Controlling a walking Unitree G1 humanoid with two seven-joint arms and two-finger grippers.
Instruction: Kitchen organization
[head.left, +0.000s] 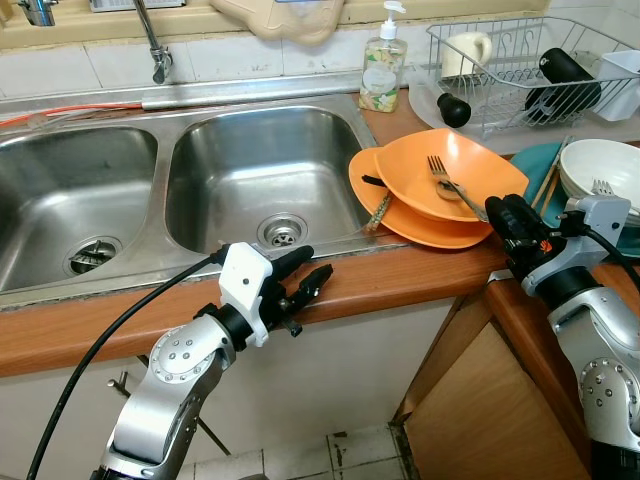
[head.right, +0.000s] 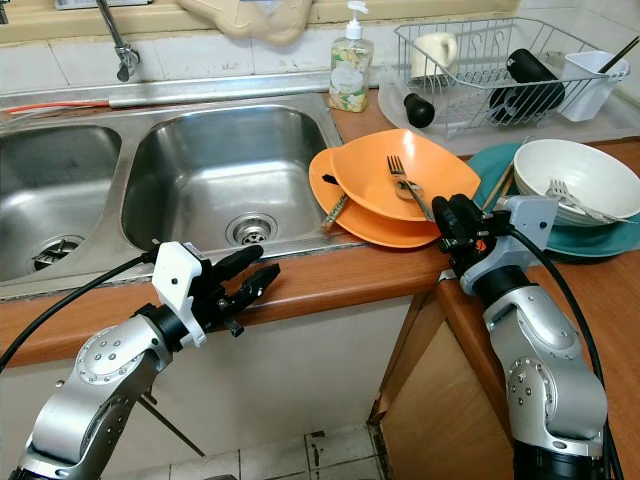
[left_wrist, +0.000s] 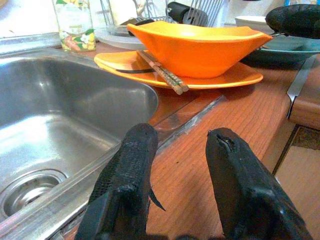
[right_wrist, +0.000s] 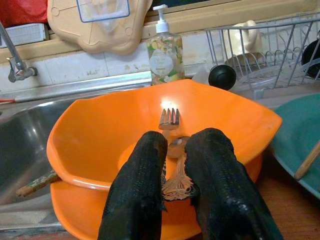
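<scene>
Right gripper (right_wrist: 172, 165) reaches over the near rim of the orange bowl (head.left: 450, 172), its two black fingers (right_wrist: 137, 185) closed on the patterned handle of a spoon (right_wrist: 170, 131). A fork lies inside the orange bowl with its long axis running from the near rim towards the back wall, tines pointing away from the robot at the soap dispenser (head.left: 381, 68). The spoon's bowl shows just under the fork's neck, between the fingers.

Beneath the orange bowl sits an orange plate (head.left: 372, 185), and a pair of chopsticks (left_wrist: 162, 74) rests across that plate on the bowl's sink side, one end sticking out over the plate's near edge. To the bowl's right stands a white bowl (head.right: 580, 175) on a teal plate (head.right: 590, 240), with another fork (head.right: 565, 192) inside it. Behind the orange bowl is a wire dish rack (head.left: 530, 65).

Left of the orange bowl, the left gripper (head.left: 300, 278) hovers at the front edge of the wooden counter (head.left: 400, 275) beside the steel sink (head.left: 250, 170), fingers spread and empty.
</scene>
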